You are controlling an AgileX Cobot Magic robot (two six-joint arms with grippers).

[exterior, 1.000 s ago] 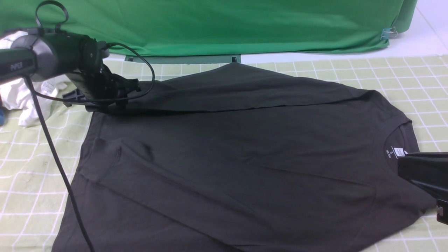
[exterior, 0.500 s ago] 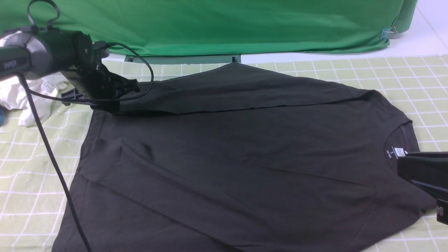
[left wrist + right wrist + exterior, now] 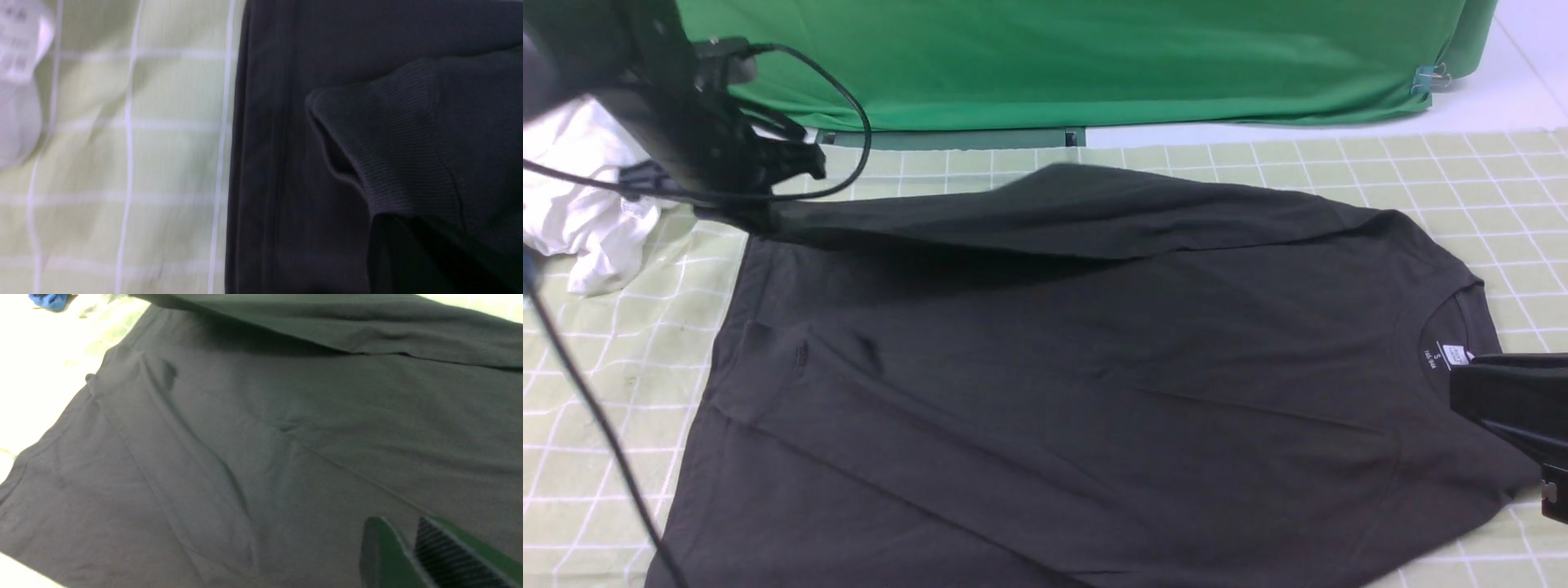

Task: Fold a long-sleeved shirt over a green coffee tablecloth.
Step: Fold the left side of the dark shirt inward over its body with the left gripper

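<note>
From here I can read "S" and "165/84A" inside the neckline of the black long-sleeved shirt (image 3: 1160, 367), beside a small white label (image 3: 1456, 356) too fine to read. The shirt lies on the pale green gridded tablecloth (image 3: 1421, 175), in front of a green curtain (image 3: 1094, 65). My left gripper (image 3: 760, 220) is clenched on a sleeve cuff, lifting it; my right gripper (image 3: 402, 539) has its fingertips slightly apart, holding nothing.

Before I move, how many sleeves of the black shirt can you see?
2. The far sleeve is raised at its end by the left claw; the near sleeve lies slanting across the shirt's body.
</note>
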